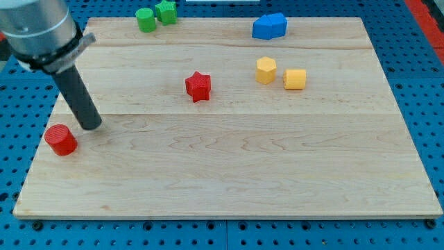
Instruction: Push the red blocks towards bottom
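A red cylinder block (61, 139) sits near the board's left edge, in the lower left part of the view. A red star block (198, 86) lies near the board's middle, toward the top. My tip (91, 126) rests on the board just to the upper right of the red cylinder, a small gap from it, and far to the left of the red star. The dark rod rises from the tip toward the view's top left.
Two green blocks (155, 16) sit together at the top edge. A blue block (269, 26) lies at the top right. A yellow hexagonal block (266, 70) and a yellow cylinder (295, 79) lie right of the star. The wooden board (229, 173) lies on a blue pegboard.
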Controlling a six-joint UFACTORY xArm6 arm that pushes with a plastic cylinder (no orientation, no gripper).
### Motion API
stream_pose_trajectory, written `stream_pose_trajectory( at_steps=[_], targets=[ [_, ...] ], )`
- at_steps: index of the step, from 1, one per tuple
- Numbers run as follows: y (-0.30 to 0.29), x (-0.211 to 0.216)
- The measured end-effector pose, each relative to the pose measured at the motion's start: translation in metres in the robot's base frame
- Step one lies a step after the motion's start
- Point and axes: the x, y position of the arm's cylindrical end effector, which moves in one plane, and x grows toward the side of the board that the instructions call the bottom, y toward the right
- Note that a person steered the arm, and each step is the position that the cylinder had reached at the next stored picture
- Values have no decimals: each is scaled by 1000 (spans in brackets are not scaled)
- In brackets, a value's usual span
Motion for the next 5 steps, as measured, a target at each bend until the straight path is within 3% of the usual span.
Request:
stream_pose_trajectory(
  at_steps=[1, 2, 5],
  targets=[
    [-27, 0],
    [4, 35],
    [172, -45]
  ],
)
